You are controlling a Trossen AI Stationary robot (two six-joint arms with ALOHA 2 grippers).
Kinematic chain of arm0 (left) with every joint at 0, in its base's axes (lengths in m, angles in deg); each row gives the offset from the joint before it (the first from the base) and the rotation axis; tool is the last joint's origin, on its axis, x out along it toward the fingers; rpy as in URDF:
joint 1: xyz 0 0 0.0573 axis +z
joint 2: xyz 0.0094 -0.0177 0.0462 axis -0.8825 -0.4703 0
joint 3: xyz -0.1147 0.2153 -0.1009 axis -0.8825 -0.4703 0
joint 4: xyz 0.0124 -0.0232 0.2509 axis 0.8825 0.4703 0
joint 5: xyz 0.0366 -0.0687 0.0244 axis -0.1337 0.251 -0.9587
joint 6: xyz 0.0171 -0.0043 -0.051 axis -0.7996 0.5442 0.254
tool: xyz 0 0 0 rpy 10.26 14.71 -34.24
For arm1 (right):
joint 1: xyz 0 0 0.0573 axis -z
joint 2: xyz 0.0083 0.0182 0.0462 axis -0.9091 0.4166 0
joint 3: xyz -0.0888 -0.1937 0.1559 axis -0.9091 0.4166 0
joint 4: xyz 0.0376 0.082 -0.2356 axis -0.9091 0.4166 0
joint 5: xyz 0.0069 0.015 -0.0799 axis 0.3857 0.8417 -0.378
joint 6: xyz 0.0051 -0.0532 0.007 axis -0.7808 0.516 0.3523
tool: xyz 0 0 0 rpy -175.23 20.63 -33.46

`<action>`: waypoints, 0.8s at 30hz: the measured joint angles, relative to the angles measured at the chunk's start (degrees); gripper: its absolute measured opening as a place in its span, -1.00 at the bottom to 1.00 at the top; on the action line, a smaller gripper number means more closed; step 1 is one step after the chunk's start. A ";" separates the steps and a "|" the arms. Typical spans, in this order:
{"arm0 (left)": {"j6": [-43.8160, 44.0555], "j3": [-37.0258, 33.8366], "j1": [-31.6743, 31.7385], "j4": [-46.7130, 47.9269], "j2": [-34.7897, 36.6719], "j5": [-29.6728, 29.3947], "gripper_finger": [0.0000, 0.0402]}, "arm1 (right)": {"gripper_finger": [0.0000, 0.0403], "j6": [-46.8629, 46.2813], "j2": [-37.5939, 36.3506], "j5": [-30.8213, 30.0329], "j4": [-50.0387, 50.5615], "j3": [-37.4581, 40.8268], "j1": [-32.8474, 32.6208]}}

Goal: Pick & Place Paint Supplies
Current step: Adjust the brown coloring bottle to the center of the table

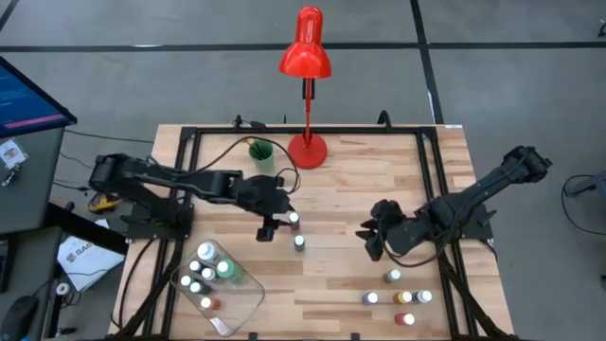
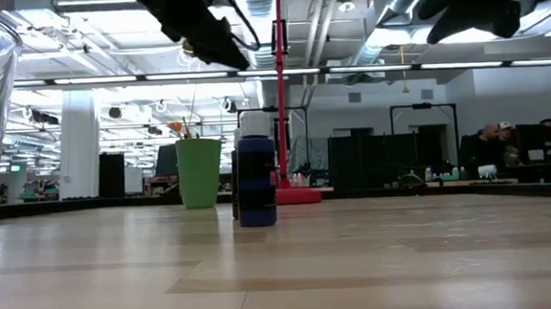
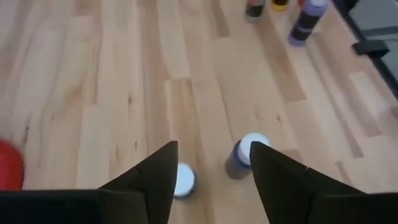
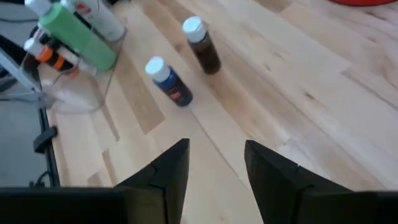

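The left claw (image 1: 275, 225) is hanging open over two small white-capped paint bottles: a blue one (image 3: 242, 158) just beside its finger and a dark one (image 1: 294, 220). The right claw (image 1: 371, 237) is also open, waiting well apart from them. No label is readable. The high view is showing the clear plastic tray (image 1: 241, 301) holding more bottles on the wooden bench (image 1: 341, 275).

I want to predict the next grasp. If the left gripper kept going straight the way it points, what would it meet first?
Probably the blue paint bottle standing just beyond the open left gripper, slightly toward one finger; depth is uncertain.
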 joint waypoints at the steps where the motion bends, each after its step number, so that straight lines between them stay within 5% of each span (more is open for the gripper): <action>1: -0.87 0.34 0.27 -0.05 -0.59 0.85 -0.03 | -0.26 -0.05 0.16 0.03 0.13 0.01 -0.34; 24: -4.99 -0.90 3.40 -1.67 -9.47 0.84 0.01 | -0.30 1.66 5.63 1.29 -0.60 0.00 -0.66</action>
